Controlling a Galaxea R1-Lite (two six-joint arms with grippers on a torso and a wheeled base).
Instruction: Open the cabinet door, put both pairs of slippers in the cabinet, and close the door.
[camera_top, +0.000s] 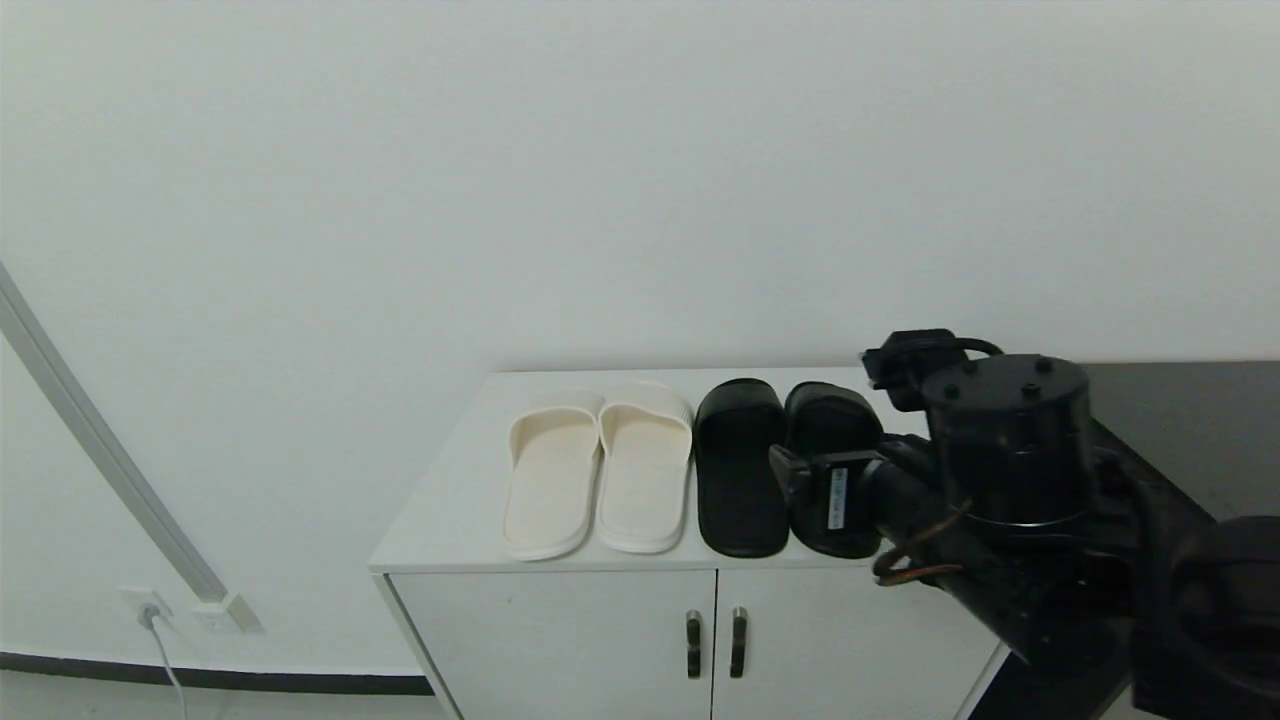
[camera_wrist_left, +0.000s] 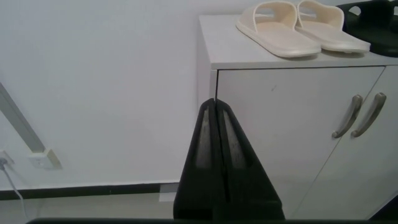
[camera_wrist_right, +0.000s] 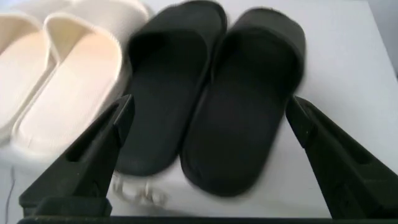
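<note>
A white cabinet (camera_top: 560, 620) stands against the wall with both doors shut, their dark handles (camera_top: 715, 642) side by side at the middle. On its top (camera_top: 450, 500) lie a cream pair of slippers (camera_top: 598, 470) and, to their right, a black pair of slippers (camera_top: 745, 470). My right gripper (camera_wrist_right: 211, 124) hovers open just above the black pair (camera_wrist_right: 205, 106), its fingers (camera_wrist_right: 93, 155) spread wider than both slippers. In the head view it (camera_top: 800, 485) sits over the front end of the right black slipper. My left gripper (camera_wrist_left: 216, 143) is shut and empty, low beside the cabinet's left front corner (camera_wrist_left: 211, 68).
A wall socket with a plugged cable (camera_top: 148, 608) and a slanted grey conduit (camera_top: 90, 430) are on the wall left of the cabinet. A dark surface (camera_top: 1190, 420) adjoins the cabinet on the right. The left wrist view shows the door handles (camera_wrist_left: 359, 116) and open floor to the left.
</note>
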